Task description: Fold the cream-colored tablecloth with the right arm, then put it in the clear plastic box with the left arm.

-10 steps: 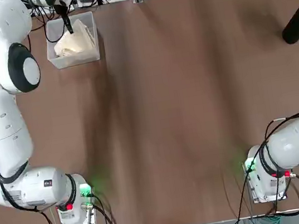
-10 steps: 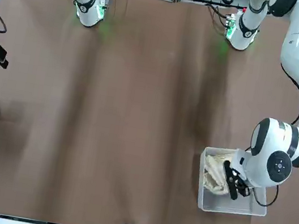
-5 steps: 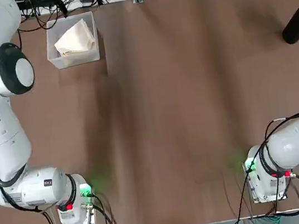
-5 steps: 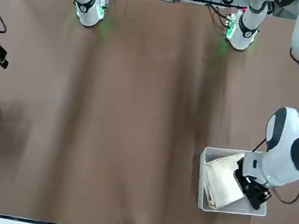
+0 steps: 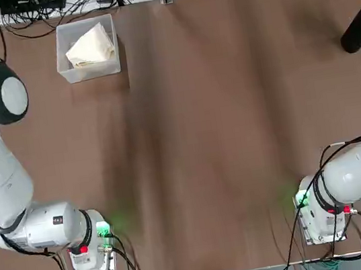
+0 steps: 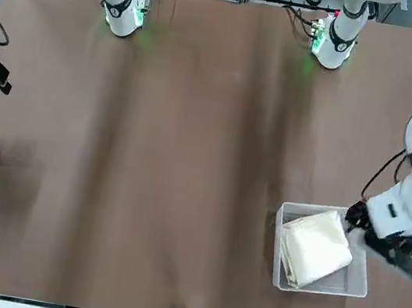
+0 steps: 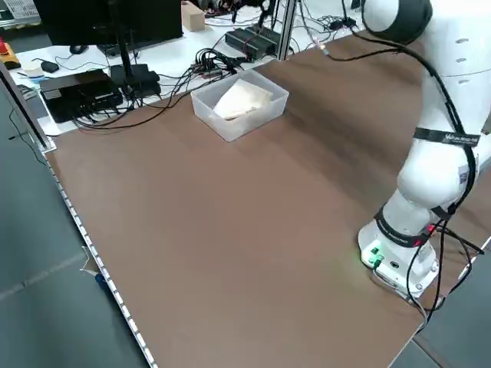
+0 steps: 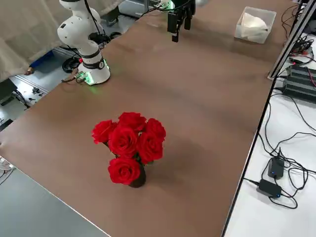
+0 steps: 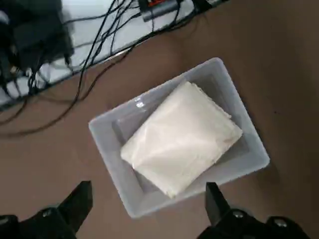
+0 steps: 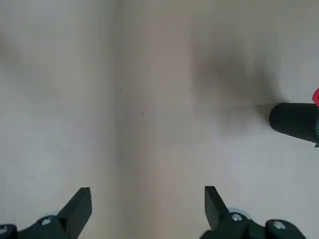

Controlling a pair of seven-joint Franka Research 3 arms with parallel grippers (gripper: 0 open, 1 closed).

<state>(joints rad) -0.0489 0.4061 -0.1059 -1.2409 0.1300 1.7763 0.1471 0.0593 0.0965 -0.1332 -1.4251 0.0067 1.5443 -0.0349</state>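
Observation:
The cream-colored tablecloth [image 5: 91, 46] lies folded inside the clear plastic box [image 5: 65, 62] at the table's far left corner. From the front the same tablecloth [image 6: 317, 248] fills most of the box [image 6: 354, 283]. My left gripper [image 6: 385, 241] hovers high above the box, raised above the table. In the left wrist view this gripper [image 9: 147, 189] is open and holds nothing, with the tablecloth [image 9: 182, 149] and the box [image 9: 107, 144] below it. My right gripper [image 10: 145, 193] hangs open and high over bare table on the right side, far from the box.
A black vase [image 5: 359, 28] of red roses [image 8: 129, 140] stands near the table's far right edge. Cables and power bricks [image 8: 270, 177] lie on the white bench beyond the table's far edge. Both arm bases [image 5: 88, 247] sit at the near edge.
The left gripper opened and let go of the tablecloth inside the box, then rose almost straight up above the box. The tablecloth settled flat. The right arm stayed still.

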